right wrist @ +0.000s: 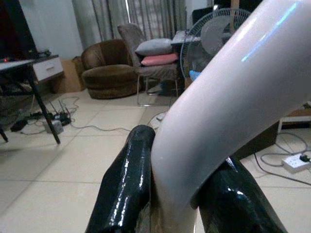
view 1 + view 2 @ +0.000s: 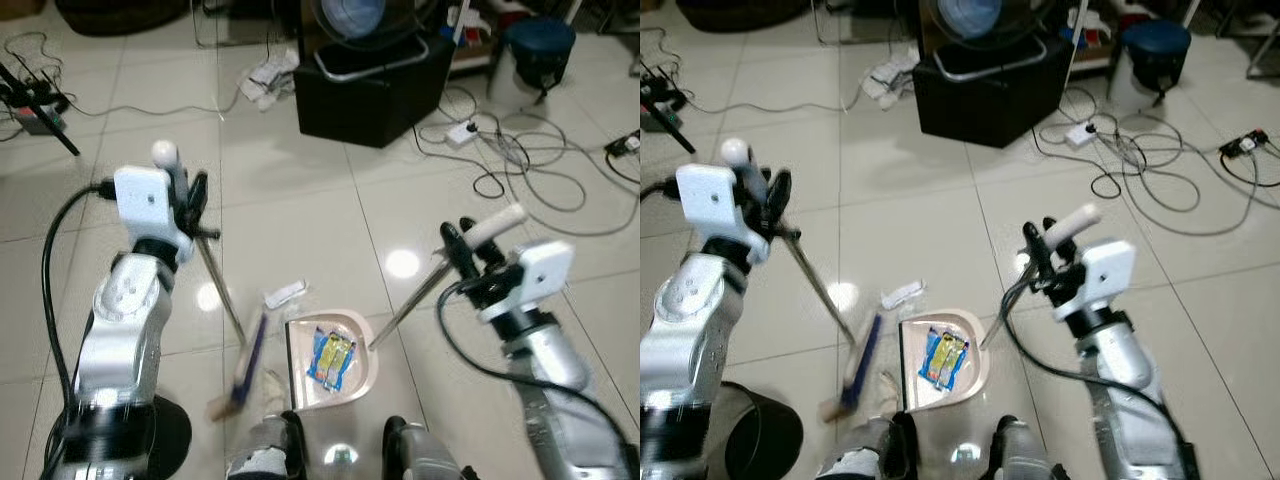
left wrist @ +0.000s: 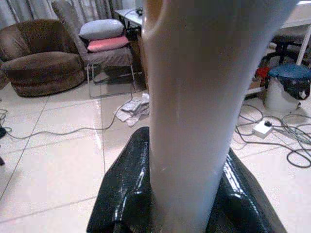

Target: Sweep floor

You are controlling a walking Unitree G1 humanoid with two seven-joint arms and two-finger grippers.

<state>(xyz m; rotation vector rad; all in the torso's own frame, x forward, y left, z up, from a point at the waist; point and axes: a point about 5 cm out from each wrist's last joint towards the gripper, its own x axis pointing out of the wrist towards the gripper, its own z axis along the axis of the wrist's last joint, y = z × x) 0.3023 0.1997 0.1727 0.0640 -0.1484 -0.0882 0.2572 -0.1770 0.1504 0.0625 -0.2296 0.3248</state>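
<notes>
One snack wrapper already lies in the dustpan, which sits on the tiled floor just in front of the robot's feet. A second bit of litter, a white scrap, rests on the tile just beyond the pan's upper left corner, near the broom head, whose blue block and pale bristles touch the floor beside the pan.

Each tool is held by its white grip. The left end effector is clamped around the broom handle, its black fingers pressed against both sides of the handle. The right end effector is closed in the same way on the dustpan handle.

Judging from this layout, the step in hand is gathering the white scrap. Doing it well likely means placing the bristles beyond the scrap, drawing them low and short toward the pan's open edge, and keeping the pan pressed flat so nothing slides beneath it. Loose cables lie well apart to the right.
</notes>
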